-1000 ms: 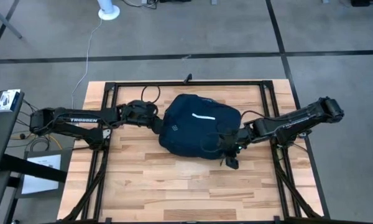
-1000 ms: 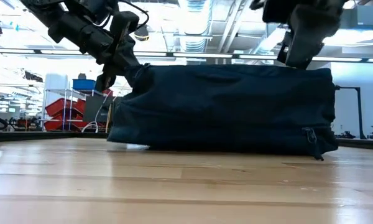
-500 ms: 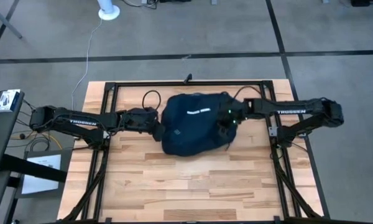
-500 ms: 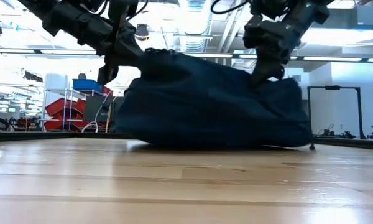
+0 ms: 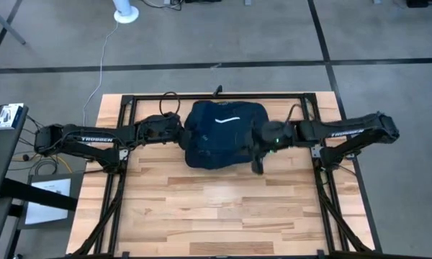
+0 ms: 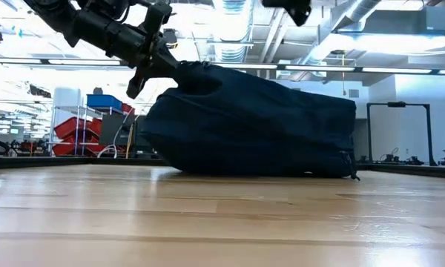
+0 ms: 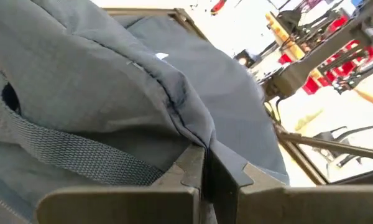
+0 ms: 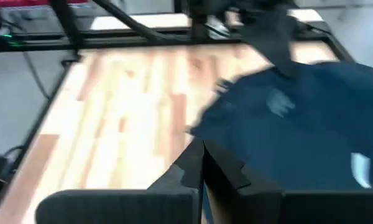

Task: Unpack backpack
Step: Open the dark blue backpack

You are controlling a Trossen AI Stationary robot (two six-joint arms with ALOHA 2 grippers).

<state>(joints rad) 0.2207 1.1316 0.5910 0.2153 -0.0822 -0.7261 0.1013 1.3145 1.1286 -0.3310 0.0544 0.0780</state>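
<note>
The left arm reaches in from the left side of the wooden table (image 5: 201,216). Its left gripper (image 5: 178,134) sits right at the left edge of the backpack (image 5: 223,137). In the left wrist view the two dark fingers (image 7: 196,168) are pressed together, and a fold of the backpack's blue cloth is pinched between them. A grey woven strap (image 7: 68,152) runs across the cloth just beside the fingers. In the low view this gripper holds the top left corner of the bag up a little, so the cloth rises to a point there.

The backpack is big, soft and dark blue. It lies in the middle of the table, toward the far edge, inside the black metal frame (image 5: 216,95) that runs around the table. A short white stripe (image 5: 229,119) shows on its top. In the low view its bottom rests flat on the wood.

The right arm comes in from the right side. Its right gripper (image 5: 259,152) is at the near right edge of the backpack. In the right wrist view its fingers (image 8: 189,165) are shut tight with nothing between them, and the bag lies ahead of them and a bit off to one side.
</note>
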